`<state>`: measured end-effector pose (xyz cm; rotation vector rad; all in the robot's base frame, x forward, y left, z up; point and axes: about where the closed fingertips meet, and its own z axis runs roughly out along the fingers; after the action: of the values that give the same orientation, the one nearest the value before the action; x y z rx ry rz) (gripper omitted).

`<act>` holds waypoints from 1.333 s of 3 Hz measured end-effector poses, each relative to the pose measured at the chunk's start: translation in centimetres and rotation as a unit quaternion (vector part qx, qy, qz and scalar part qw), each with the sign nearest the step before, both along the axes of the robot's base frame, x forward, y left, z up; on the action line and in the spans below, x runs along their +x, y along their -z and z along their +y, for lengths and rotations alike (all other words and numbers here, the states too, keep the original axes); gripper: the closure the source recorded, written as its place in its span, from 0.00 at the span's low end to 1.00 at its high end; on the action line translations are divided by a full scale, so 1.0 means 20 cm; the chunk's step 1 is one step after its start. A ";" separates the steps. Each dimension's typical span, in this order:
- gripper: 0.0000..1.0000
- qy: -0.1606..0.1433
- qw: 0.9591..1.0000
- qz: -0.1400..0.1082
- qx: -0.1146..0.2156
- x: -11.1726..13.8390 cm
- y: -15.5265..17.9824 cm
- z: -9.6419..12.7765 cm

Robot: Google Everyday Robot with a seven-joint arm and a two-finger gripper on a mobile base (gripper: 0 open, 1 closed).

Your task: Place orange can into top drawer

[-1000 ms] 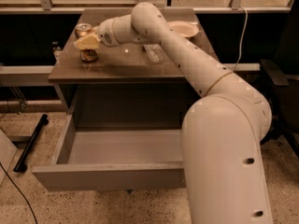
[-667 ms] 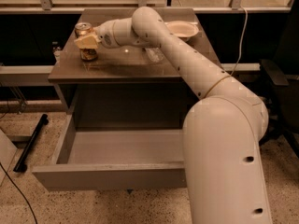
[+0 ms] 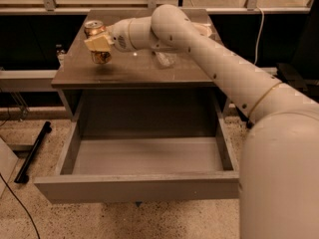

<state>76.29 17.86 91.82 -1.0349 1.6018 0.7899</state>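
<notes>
The orange can (image 3: pixel 101 57) stands upright at the left of the grey-brown cabinet top (image 3: pixel 134 73), its silver top showing. My gripper (image 3: pixel 97 43) reaches in from the right and is shut on the can around its middle. The can seems to sit just above the surface, with a shadow under it. The top drawer (image 3: pixel 134 187) is pulled wide open below the cabinet top. Its grey inside (image 3: pixel 149 156) holds nothing.
A clear plastic bottle (image 3: pixel 167 59) lies on the cabinet top behind my arm, with a pale object (image 3: pixel 205 30) at the back right. A black bar (image 3: pixel 32 151) lies on the floor at the left. A white cable (image 3: pixel 259 31) hangs at the right.
My gripper and the can in it have shifted slightly to the right. The drawer has stayed open and still.
</notes>
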 end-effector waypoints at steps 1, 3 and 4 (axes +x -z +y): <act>1.00 0.028 1.000 0.001 -0.007 -0.26 -0.16 -0.17; 1.00 0.032 0.997 0.065 -0.020 -0.88 0.02 -0.28; 1.00 0.033 0.994 0.101 -0.006 -1.10 0.29 -0.28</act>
<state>54.28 12.17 86.09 -0.9293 1.8043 0.8625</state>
